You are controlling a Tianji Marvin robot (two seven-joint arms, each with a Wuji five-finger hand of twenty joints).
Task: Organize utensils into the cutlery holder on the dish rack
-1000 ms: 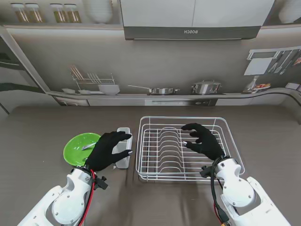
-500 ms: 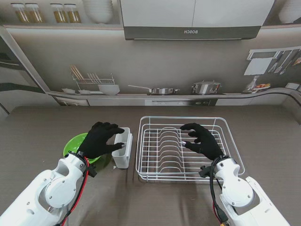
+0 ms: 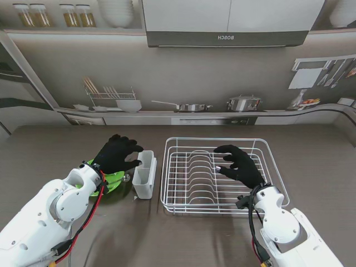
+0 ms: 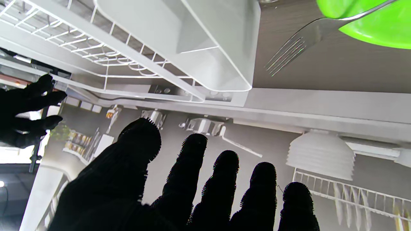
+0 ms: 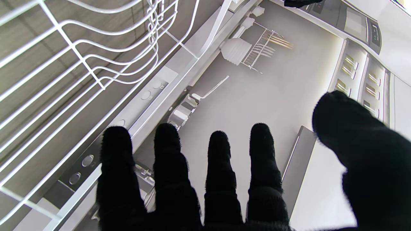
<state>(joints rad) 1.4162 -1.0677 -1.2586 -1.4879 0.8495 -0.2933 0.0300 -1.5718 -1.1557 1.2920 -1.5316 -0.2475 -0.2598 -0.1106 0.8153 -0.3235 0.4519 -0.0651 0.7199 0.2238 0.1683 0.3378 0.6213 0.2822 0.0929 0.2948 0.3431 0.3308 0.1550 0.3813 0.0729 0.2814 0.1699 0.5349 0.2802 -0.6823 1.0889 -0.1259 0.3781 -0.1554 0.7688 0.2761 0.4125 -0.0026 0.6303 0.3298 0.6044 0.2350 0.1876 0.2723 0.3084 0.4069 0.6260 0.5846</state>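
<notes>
hovering left hand over green plate, empty.

The right hand fills the near part of this view, black-gloved, four fingers spread side by side with gaps between them and the thumb standing well apart; nothing is held. Beyond the fingertips runs the white wire dish rack, its curved plate dividers looping over the brown table. Past the rack's edge lies the kitchen backdrop, with a pan and a small rack of dishes
</notes>
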